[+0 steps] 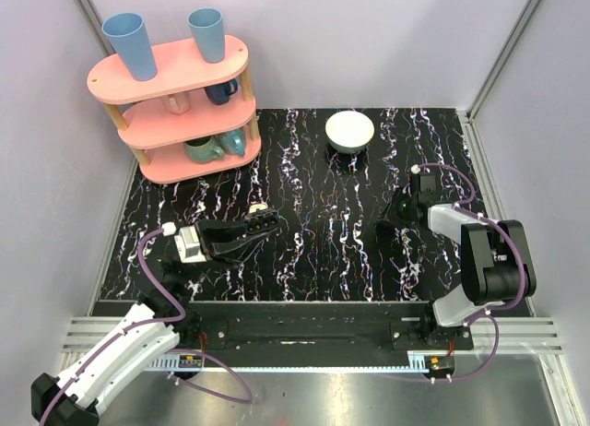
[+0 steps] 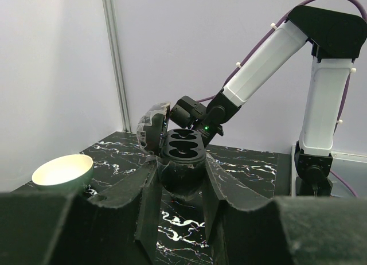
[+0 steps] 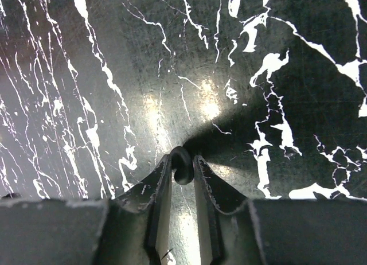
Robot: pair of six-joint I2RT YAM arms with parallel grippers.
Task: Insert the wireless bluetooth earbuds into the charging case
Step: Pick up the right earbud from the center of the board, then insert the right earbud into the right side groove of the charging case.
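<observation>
Earbud [image 3: 182, 163] first: a tiny, dark-looking curled piece (the fingers' shadow may be hiding its true colour) sits right between the tips of the right gripper [image 3: 182, 172]. The jaws are narrow and touch it on both sides, so we read this as a pinch on it. Whether it has left the marbled table [image 3: 86, 76] we cannot tell. It lies well apart from the charging case [image 1: 259, 210], off to the case's right, and only the right arm is near it.

The left gripper [image 2: 182, 182] is clamped on the case's lower body and holds it mouth upward. We see the lid [image 2: 153, 124] hinged back on the side toward the white bowl [image 1: 349, 131], which stands beyond the case. Three empty oval sockets [image 2: 184, 141] sit one behind the other, their row pointing roughly at the right arm. From above the case shows dark; from the left wrist it reads dark too.

We judge that the coming move is a carry leftward to the case, then a descent into one socket. A second earbud we cannot find.
</observation>
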